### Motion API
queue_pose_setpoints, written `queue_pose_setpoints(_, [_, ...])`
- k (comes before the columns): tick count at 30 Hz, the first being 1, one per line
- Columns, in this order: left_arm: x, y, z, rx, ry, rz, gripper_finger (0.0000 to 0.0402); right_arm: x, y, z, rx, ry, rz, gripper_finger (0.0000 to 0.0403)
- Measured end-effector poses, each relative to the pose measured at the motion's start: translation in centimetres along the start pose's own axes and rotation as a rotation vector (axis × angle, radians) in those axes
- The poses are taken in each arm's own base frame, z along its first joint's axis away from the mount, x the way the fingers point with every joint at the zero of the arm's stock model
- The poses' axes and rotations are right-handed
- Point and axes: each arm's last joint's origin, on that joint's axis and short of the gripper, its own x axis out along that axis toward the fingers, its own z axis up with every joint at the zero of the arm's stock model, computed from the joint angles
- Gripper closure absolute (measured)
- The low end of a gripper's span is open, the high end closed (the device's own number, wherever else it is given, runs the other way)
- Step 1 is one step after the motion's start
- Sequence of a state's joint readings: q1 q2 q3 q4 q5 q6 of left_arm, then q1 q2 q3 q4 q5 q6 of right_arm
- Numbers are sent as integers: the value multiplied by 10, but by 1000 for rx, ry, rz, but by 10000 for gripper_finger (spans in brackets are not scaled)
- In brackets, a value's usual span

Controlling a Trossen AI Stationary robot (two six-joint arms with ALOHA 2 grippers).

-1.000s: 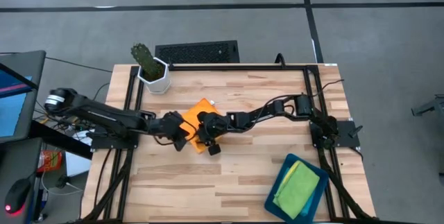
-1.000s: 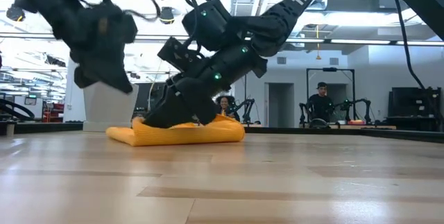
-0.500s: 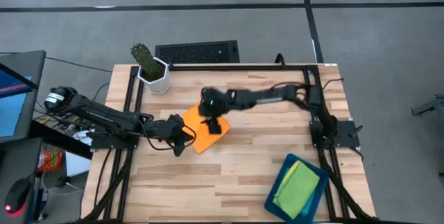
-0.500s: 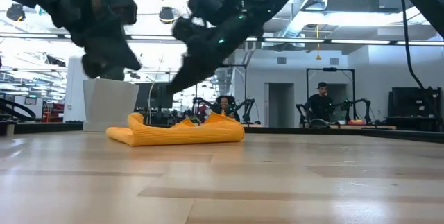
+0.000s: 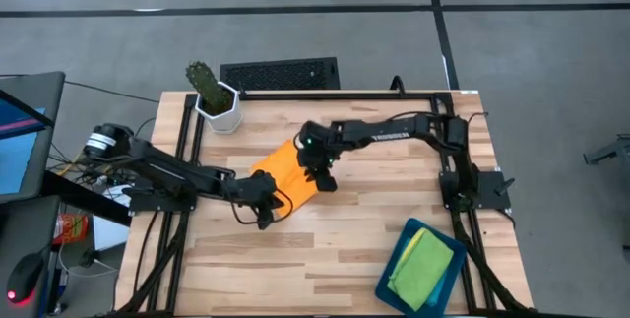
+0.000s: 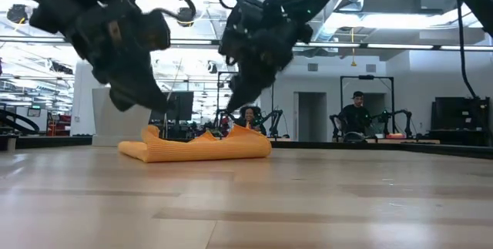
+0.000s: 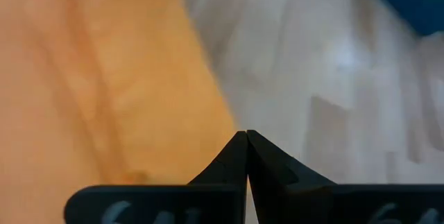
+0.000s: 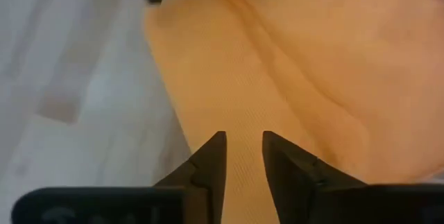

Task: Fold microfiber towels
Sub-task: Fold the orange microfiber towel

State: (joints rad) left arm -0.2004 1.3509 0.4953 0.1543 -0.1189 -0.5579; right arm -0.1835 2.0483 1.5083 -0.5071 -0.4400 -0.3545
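An orange microfiber towel (image 5: 283,175) lies folded on the table's middle. In the low view the towel (image 6: 202,147) is a low, thick bundle resting flat on the wood. My left gripper (image 5: 264,212) hovers shut over the towel's near edge; in its wrist view the shut fingertips (image 7: 246,138) stand above the towel's border (image 7: 104,78). My right gripper (image 5: 322,177) hangs open above the towel's right side, and in its wrist view the orange cloth (image 8: 291,57) shows through the gap between its fingers (image 8: 243,141). A green towel (image 5: 421,267) lies in the teal tray (image 5: 394,254).
A potted cactus (image 5: 212,96) stands at the table's far left corner. A black slatted box (image 5: 281,72) sits just beyond the far edge. The tray takes up the near right corner. People sit in the room behind (image 6: 356,118).
My right gripper has lifted off the orange towel and gone up and toward the table's far right, tipping as it rose. My left gripper has sunk a little and moved toward the near edge, along the towel's near border. The towel stays folded on the table.
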Motion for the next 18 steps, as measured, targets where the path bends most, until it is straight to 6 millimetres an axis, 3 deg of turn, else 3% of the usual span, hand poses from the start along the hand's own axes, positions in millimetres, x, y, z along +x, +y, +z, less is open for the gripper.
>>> queue_pose_setpoints(6, [10, 7, -9, -17, 29, 114, 401, 20, -2, -25, 36, 27, -149, 303])
queue_pose_setpoints(11, [11, 8, -10, -44, 36, 132, 401, 30, -6, -52, 98, 51, -175, 312])
queue_pose_setpoints(18, [10, 12, -15, -53, 69, 187, 401, 31, -7, -55, 90, 16, -188, 316])
